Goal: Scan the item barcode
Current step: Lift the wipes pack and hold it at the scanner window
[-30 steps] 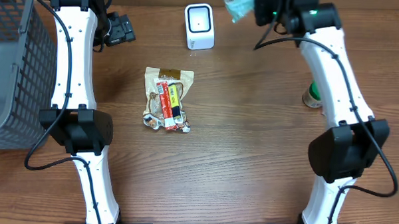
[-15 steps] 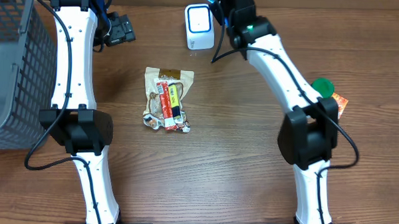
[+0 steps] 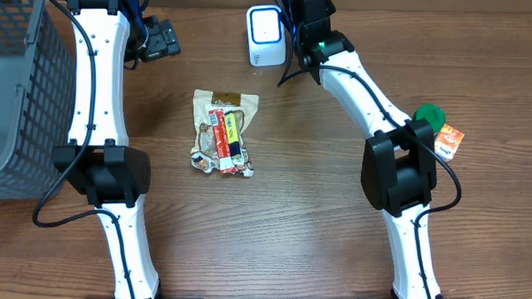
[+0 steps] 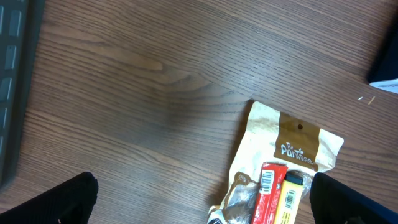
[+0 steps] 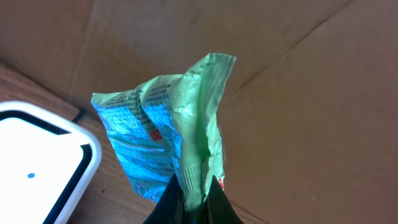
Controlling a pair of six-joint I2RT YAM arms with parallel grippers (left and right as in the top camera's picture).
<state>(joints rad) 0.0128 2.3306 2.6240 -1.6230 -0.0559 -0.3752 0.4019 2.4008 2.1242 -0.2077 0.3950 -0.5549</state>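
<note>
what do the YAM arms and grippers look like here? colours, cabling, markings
Both alike: left arm and right arm have white tube links, bulky black joint housings and loose black cables looping outside. Right arm shows a green light near the wrist. The fingers are black.

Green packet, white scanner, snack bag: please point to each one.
green packet [image 5: 158, 134]: right wrist view, crumpled printed face.
white scanner [image 3: 266, 28]: overhead view, front window.
snack bag [image 4: 303, 142]: left wrist view, brown header band.
</note>
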